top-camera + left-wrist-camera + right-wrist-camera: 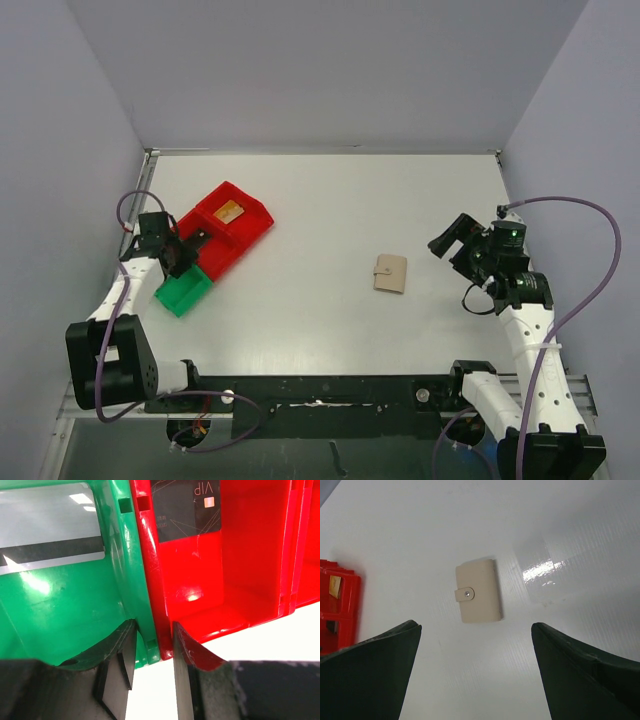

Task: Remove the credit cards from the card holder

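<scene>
- While the white tabletop [330,190] carries little else on the right arm's side, a small tan-beige folding card holder [390,273] lies flat on it. It is closed, with its little snap tab fastened across the front.
- The right claw [475,626] hangs in the air to the right of the card holder, its two dark fingers spread wide apart, holding nothing and touching nothing.
- Well apart from the card holder, on the left arm's side, a red plastic bin [250,228] and a smaller green plastic bin [183,292] sit against each other.
- The left claw [152,630] straddles the two adjoining bin walls, one finger inside the green bin and the other inside the red bin. The fingers sit close against the walls, but I cannot tell whether they are pressing on them.
- A thin silver-grey card [50,525] with a dark stripe lies in the green bin.
- A thin black card [185,505] printed "VIP" lies in the red bin, beside the shared wall.
- A gold-orange card [231,211] lies in a farther compartment of the red bin.
</scene>
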Controlling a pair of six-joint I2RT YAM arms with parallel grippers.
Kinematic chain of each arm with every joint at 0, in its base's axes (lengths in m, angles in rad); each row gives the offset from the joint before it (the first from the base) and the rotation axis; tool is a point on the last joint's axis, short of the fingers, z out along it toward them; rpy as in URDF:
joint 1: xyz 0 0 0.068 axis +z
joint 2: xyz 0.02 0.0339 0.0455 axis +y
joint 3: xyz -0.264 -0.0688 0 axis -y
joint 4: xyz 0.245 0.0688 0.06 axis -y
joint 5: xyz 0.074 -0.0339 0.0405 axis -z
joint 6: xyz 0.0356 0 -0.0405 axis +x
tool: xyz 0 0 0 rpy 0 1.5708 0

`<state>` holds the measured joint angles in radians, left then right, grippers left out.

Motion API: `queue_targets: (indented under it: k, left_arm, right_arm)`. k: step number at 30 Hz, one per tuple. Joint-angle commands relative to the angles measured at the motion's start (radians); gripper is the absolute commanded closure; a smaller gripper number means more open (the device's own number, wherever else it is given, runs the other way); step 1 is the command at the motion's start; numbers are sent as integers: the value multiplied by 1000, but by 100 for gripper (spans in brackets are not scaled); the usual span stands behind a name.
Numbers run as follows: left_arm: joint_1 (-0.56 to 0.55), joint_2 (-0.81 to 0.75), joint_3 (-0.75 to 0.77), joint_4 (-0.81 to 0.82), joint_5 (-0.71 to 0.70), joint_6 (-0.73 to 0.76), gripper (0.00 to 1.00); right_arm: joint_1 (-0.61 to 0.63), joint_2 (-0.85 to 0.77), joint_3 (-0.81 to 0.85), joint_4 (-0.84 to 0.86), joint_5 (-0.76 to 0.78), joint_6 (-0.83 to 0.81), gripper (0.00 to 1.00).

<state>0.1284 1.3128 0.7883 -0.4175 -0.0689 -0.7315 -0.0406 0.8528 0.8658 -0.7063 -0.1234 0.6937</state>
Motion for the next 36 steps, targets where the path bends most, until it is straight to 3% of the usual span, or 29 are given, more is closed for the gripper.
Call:
queue_targets:
  k: [1, 6, 20, 36]
  left_arm:
    - [-10, 24, -1, 67, 186, 24, 87]
    - [-66, 59, 39, 58, 275, 24, 89]
    - [-321, 191, 151, 80, 252, -7, 89]
    - [-524, 400, 342, 85, 271, -12, 79]
  right_arm:
    - [-8, 12, -7, 21, 8, 5, 3]
    - [-8, 28, -6, 13, 11, -2, 2]
    - [-8, 71, -38, -5, 3, -62, 2]
    - [17, 290, -99, 71, -96, -104, 2]
